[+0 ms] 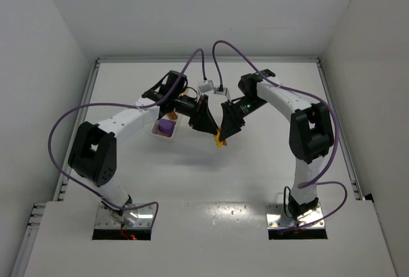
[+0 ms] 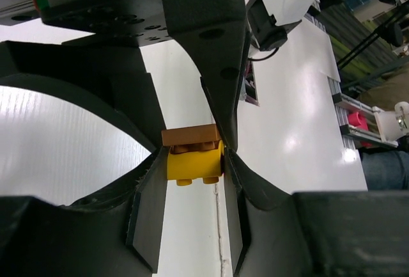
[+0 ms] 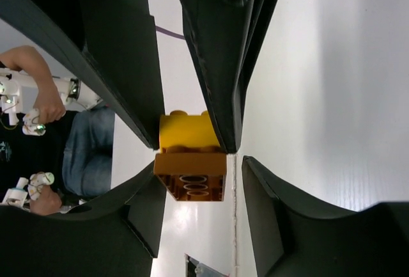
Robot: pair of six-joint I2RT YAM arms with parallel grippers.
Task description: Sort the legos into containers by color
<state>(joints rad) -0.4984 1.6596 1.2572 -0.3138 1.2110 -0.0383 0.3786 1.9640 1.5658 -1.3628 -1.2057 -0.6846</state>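
1. Grip first: your left gripper (image 2: 195, 162) is clenched on the yellow lego (image 2: 192, 169), held in the air between the two arms. The brown-orange lego (image 3: 190, 176) is stuck to it. Your right gripper (image 3: 199, 171) is not yet clamping the brown-orange one; a sliver of gap shows beside one finger.
2. If the right jaws are loose when you pull apart, the bricks come away joined and both colours travel together.
3. If they part with nothing gripping it, the brown-orange lego drops to the table (image 1: 255, 174) and may bounce away.
4. Swinging left toward the white tray (image 1: 156, 135), where a purple lego (image 1: 166, 126) lies, risks clipping its wall or dropping yellow in with purple.
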